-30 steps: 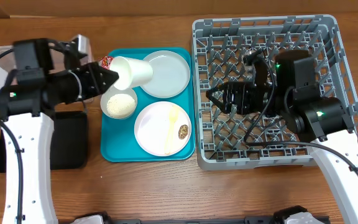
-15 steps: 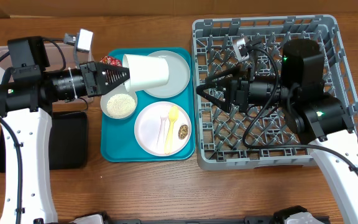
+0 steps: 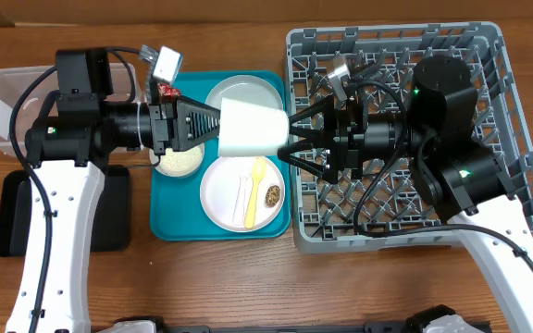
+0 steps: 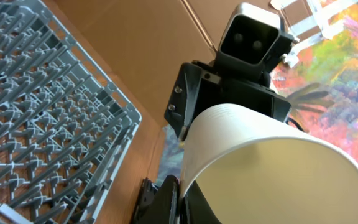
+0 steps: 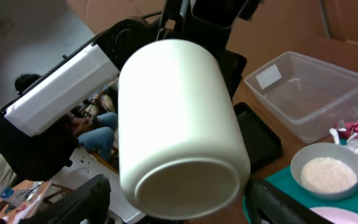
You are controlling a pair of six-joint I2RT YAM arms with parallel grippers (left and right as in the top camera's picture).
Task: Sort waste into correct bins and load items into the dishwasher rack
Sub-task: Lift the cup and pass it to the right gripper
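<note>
The left gripper [image 3: 209, 125] is holding the white cylindrical cup [image 3: 253, 128] on its side in the air, with its jaws clamped on the rim, above the large flat teal tray [image 3: 169, 227]. The cup's base is pointing toward the right gripper [image 3: 287, 137], whose jaws are standing wide apart on either side of that base. The large square grey plastic rack [image 3: 489, 42] is sitting just beside the tray.

White cup [image 3: 253, 128]; teal tray [image 3: 174, 211]; grey rack [image 3: 396, 35]; black tray [image 3: 116, 211].
</note>
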